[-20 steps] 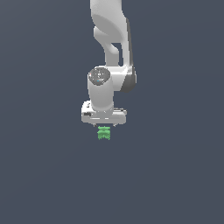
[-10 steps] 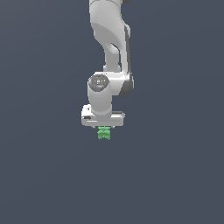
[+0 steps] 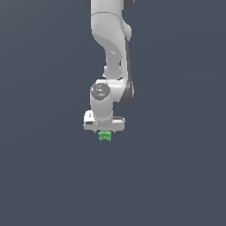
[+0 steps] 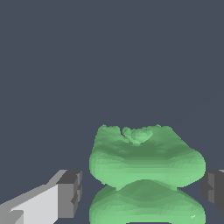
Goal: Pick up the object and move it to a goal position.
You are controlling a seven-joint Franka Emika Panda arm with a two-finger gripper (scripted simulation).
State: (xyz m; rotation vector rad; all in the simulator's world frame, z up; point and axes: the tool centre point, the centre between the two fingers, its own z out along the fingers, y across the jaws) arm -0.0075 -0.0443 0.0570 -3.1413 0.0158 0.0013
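Since the earlier frame, I see the arm [image 3: 110, 48] straighten. Gripper [image 3: 104, 130], frame centre, has jaws open, fingers [image 4: 70, 192] flanking the green block [image 3: 104, 136] without touching.

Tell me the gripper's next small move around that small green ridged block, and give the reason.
Probably lower a little further before closing the fingers. In the wrist view the small bright green ridged block sits between the two dark finger pads, with a visible gap on each side, so nothing grips it yet. In the exterior view the white gripper sits directly over the block, so it seems lined up.
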